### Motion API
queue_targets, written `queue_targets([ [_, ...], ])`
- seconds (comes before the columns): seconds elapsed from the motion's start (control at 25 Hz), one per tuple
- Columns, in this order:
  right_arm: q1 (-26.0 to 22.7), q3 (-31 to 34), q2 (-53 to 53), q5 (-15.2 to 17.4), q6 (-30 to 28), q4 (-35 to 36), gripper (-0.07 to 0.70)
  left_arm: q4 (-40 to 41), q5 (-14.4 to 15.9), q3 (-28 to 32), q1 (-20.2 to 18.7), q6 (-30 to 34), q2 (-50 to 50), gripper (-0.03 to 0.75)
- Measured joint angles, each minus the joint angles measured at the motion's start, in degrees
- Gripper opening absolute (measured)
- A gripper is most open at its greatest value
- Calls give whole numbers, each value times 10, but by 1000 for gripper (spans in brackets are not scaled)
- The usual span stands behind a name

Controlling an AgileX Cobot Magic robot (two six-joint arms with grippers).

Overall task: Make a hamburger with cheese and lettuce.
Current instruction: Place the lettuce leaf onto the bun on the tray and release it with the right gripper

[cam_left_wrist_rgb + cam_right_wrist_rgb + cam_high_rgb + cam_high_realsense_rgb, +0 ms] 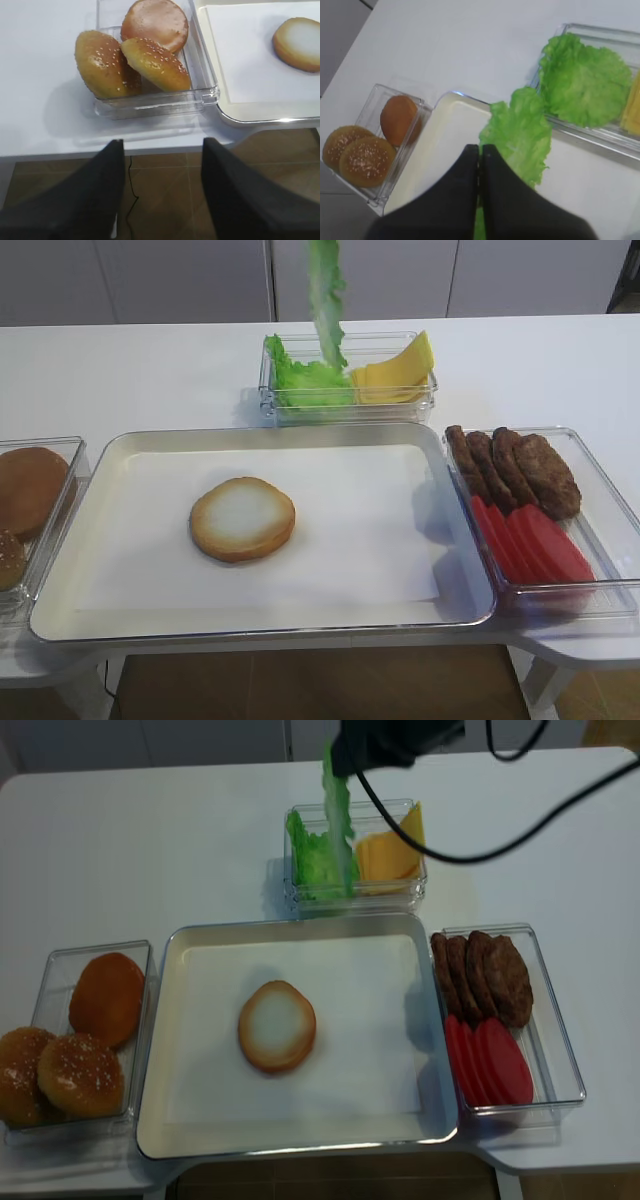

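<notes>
White table (150,370): R gripper (481,150) clamps lettuce (517,135) above tray (60,600); L gripper (161,150) open.

The ruffled bright green lettuce leaf (520,135) has a paler centre. The thin square cheese slices (395,372) are pale yellow. The round flat bun half (242,519) shows a whitish face and golden-brown rim. The sesame-speckled domed buns (132,62) are darker brown.

i see the white table (150,370) bearing a big tray (100,460) and three clear bins (560,1020).
</notes>
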Motion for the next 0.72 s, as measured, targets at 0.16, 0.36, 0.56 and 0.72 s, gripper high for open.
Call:
queue_targets([
  [0.16,32,94,-33,-40,-7,-1,3,0,0,0,-1,0,0,369],
  [0.36,91,192,-36,-127,-8,-1,3,0,0,0,-1,0,0,369],
  [0.56,127,254,-36,-227,-9,-4,3,0,0,0,-1,0,0,369],
  [0.72,131,272,-36,-253,-9,-34,3,0,0,0,0,0,0,369],
])
